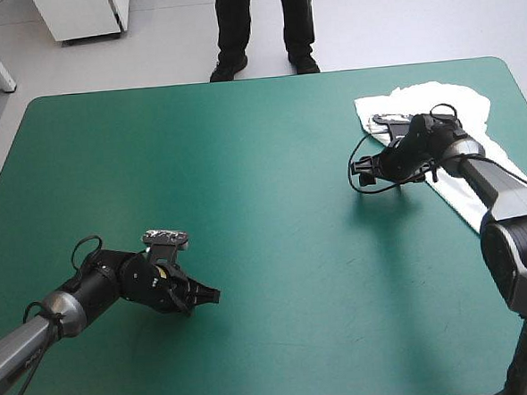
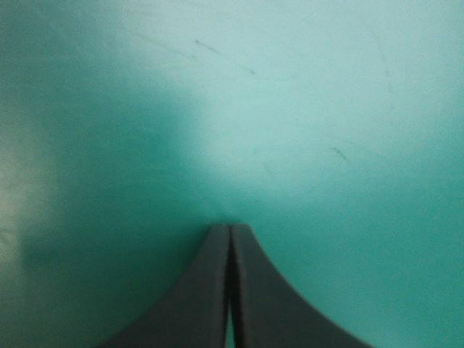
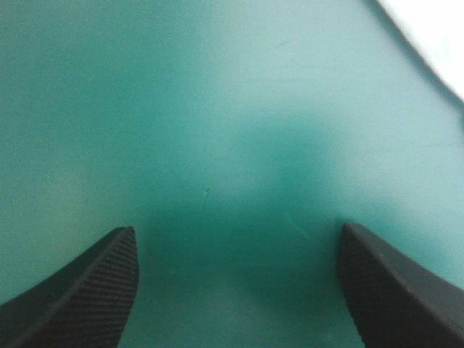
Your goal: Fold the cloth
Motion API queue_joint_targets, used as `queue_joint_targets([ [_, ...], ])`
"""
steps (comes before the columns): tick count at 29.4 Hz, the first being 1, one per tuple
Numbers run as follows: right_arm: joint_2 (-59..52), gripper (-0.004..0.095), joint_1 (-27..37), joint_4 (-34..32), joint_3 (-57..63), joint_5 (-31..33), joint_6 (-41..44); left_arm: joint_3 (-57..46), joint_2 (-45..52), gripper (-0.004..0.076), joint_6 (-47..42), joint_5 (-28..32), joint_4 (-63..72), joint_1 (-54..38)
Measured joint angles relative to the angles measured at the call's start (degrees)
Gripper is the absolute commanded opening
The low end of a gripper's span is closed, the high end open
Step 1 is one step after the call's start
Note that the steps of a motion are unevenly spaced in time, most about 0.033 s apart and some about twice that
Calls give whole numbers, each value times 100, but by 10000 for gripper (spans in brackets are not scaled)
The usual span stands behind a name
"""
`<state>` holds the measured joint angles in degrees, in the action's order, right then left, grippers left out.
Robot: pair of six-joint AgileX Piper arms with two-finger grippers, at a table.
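The left claw sits low at the near left of the counter. Its arm reaches in from the near-left corner and its tip is aimed toward the right. In its own wrist view the left claw is clenched: the two black fingers press into one pointed arch with nothing between them. Only bare teal-green cover lies ahead, and the cloth is well apart from it.

Toward the far right, the right claw points leftward, low over the cover, and its forearm runs back across the cloth toward the right edge. From the wrist, the right claw is released, with the fingers wide apart and bare cover between them.

The T-shirt lies at the far-right corner. It is a wrinkled white spread trailing nearward along the right edge, partly under the right arm. A strip of the T-shirt shows ahead of that claw and off to one side.

The shirt looks light, soft and limp, so it will probably sag and drag rather than keep its shape. A pinch on an outer corner, at a hem or shoulder, seems the best hold. The right claw would have to turn back toward the shirt.
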<state>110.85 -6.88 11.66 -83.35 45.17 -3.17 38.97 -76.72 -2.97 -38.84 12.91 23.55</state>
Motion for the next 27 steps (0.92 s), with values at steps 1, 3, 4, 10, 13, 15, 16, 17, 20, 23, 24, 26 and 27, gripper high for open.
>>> queue_joint_targets([
  [1,0,715,0,0,0,0,0,0,0,-10,0,0,0,0],
  [3,0,714,0,0,0,0,0,0,0,-10,0,0,0,0],
  [4,0,708,0,0,0,5,0,0,0,-10,0,0,0,0],
  [10,0,537,0,-38,0,5,0,8,0,-10,0,-14,0,0],
  [13,-6,533,0,-95,-31,117,0,225,-11,-10,0,-392,-88,0],
  [15,-61,533,0,-108,-77,395,14,594,-11,-10,0,-653,-248,0],
  [16,-103,533,0,-108,-108,543,18,827,10,-10,0,-774,-353,0],
  [17,-159,534,0,-113,-150,630,35,1027,40,-10,0,-876,-437,0],
  [20,-492,598,0,-251,-393,854,175,1787,231,-10,0,-1175,-759,0],
  [23,-929,720,0,-558,-672,1238,317,2531,493,-10,0,-1571,-956,0],
  [24,-1061,759,0,-697,-737,1399,365,2770,568,-10,0,-1758,-994,0],
  [26,-1268,800,38,-992,-778,1683,585,3184,677,-10,0,-2149,-1090,0],
  [27,-1352,800,77,-1124,-778,1826,701,3353,732,-10,0,-2432,-1135,0],
])
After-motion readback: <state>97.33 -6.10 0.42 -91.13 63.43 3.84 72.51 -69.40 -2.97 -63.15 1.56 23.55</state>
